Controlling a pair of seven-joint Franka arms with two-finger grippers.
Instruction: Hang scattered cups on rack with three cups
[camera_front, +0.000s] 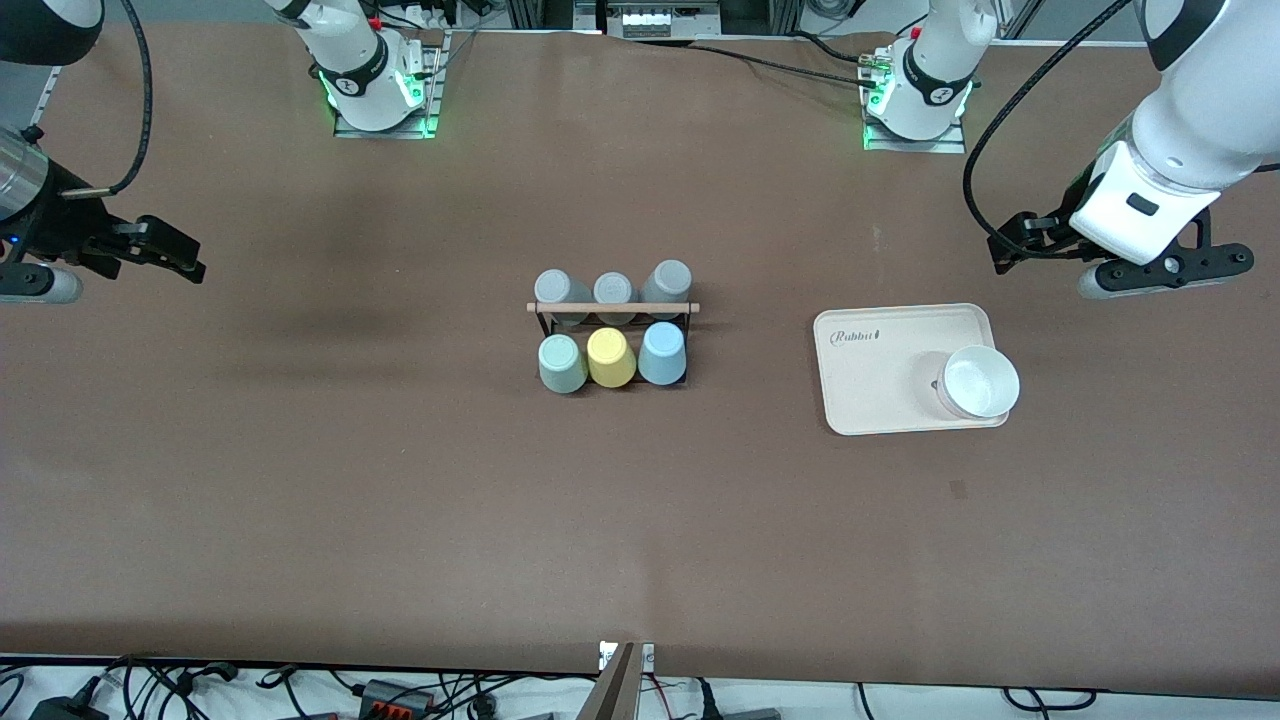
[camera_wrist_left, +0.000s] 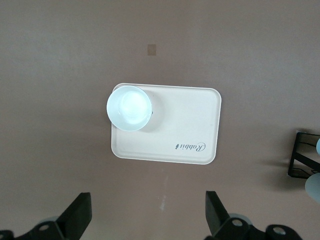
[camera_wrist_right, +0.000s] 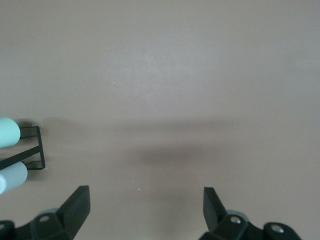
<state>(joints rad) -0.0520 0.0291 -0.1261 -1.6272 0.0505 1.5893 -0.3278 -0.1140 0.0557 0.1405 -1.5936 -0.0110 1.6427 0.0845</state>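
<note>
The black wire rack (camera_front: 612, 308) with a wooden dowel stands mid-table. The mint-green cup (camera_front: 562, 363) and the light blue cup (camera_front: 661, 353) sit bottom-up on the side of it nearer the front camera, with a yellow cup (camera_front: 610, 357) between them. Three grey cups (camera_front: 613, 290) sit in the row nearer the bases. My right gripper (camera_front: 185, 258) is open and empty over bare table at the right arm's end; its wrist view (camera_wrist_right: 145, 210) shows the rack's end (camera_wrist_right: 35, 150) and the mint-green cup (camera_wrist_right: 7, 131). My left gripper (camera_front: 1003, 255) is open and empty (camera_wrist_left: 148, 215), near the tray.
A cream tray (camera_front: 880, 370) lies toward the left arm's end of the table, with a white bowl (camera_front: 980, 382) on it. Tray (camera_wrist_left: 190, 125) and bowl (camera_wrist_left: 129, 107) also show in the left wrist view. Cables lie along the table's front edge.
</note>
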